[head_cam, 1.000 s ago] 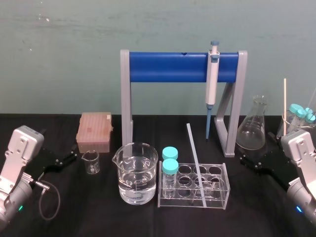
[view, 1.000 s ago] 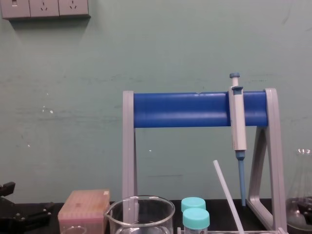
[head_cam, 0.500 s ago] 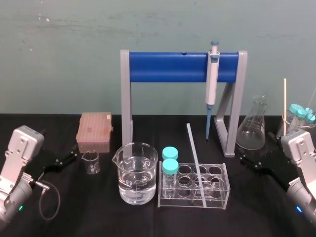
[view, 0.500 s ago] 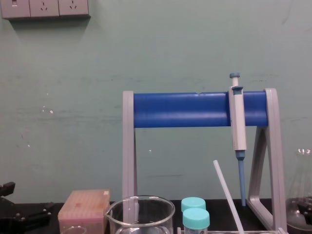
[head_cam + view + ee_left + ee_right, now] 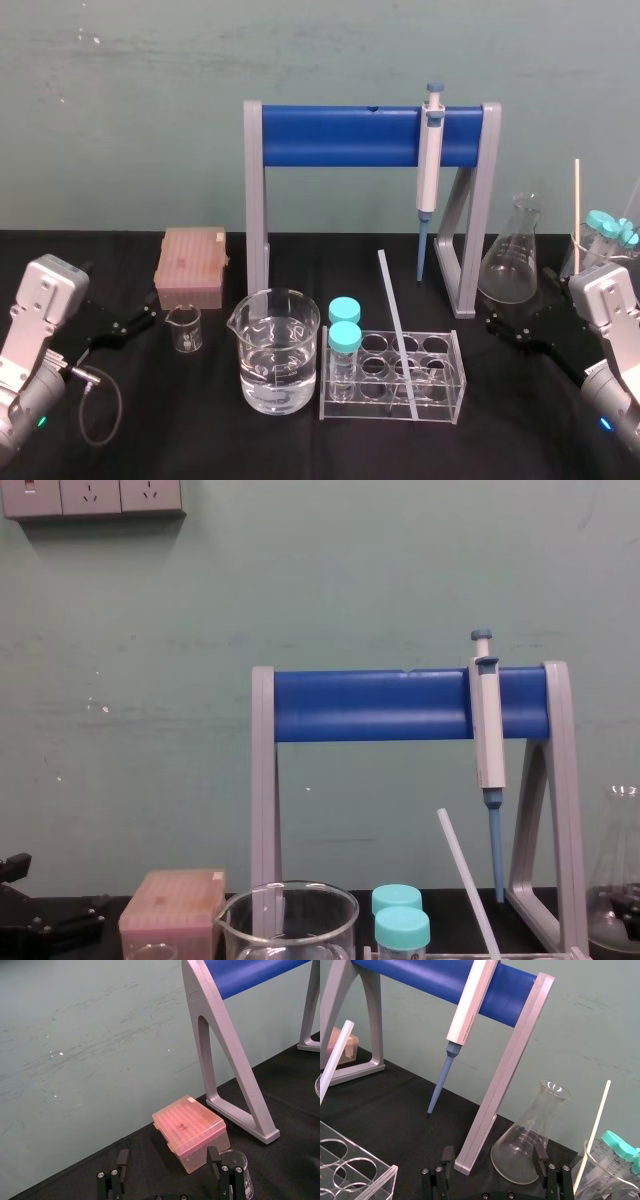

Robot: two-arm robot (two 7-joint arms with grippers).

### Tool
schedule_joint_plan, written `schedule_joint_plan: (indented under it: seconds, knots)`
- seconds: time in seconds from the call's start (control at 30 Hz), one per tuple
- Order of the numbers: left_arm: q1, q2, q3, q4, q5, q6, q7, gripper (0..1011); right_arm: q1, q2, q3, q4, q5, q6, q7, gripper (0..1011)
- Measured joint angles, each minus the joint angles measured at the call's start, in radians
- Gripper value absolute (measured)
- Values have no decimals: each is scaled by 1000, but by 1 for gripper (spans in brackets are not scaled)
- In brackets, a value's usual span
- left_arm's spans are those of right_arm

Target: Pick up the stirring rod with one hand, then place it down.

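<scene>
On the clear tube rack [image 5: 445,400], mid-table: stirring rod [image 5: 395,330], leaning tilted, no gripper touching it. I read the left gripper [image 5: 168,1159] as jaws wide, empty, near the small beaker [image 5: 184,328]. Right gripper [image 5: 493,1154]: jaws wide, empty, near the flask [image 5: 515,262].

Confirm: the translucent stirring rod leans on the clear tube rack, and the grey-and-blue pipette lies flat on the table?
No: the grey-and-blue pipette hangs upright from the blue-barred stand, per the head view. The translucent whitish stirring rod does lean on the clear tube rack.
</scene>
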Motion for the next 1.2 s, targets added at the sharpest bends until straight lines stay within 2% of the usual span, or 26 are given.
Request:
schedule_joint_plan:
  seconds: [0.97,1.03,1.2]
  knots:
    - [0,0,0,0,0,0,0,1000,-2,5,4,-5,0,8,8,1000]
    - [0,0,0,0,0,0,0,1000,-9,12,17,-25,17,25,31,1000]
    - [0,0,0,0,0,0,0,1000,-32,20,63,-91,116,92,99,1000]
